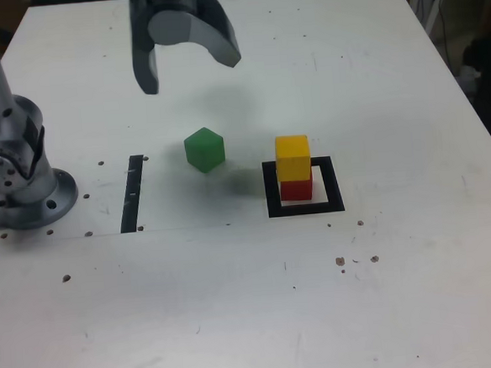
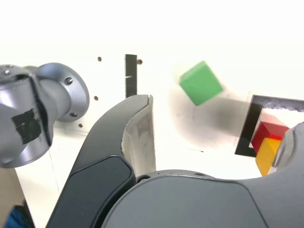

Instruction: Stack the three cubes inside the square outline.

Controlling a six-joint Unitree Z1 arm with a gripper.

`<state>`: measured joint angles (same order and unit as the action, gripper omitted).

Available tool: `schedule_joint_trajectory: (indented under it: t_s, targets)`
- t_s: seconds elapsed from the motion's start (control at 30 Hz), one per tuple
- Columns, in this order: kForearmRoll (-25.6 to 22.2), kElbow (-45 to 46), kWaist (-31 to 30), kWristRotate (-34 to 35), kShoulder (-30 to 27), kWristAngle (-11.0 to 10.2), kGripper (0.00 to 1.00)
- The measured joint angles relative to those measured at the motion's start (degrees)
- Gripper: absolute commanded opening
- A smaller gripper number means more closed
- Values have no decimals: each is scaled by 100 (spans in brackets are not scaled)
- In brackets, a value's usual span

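Bright overhead light, soft shadows, blown-out wrist-view top, perhaps slight blur at the claw (image 1: 188, 67).

white table (image 1: 237, 302), narrow black strip (image 1: 132, 194).

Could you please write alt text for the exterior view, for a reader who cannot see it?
A yellow cube sits on a red cube inside a black square outline on a white table. A green cube lies apart toward the exterior view's left, and the open, empty gripper hangs above.
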<state>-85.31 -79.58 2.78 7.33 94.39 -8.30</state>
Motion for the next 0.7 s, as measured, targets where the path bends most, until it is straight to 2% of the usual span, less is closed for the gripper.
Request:
schedule_joint_trajectory:
  t_s: [0.3,0.47,0.57,0.7]
  targets:
    - [204,353,20,531,323,208,97]
    - [729,713,175,578,413,381,98]
    - [1291,1264,452,500,445,607,99]
    - [1950,1710,680,447,460,784,100]
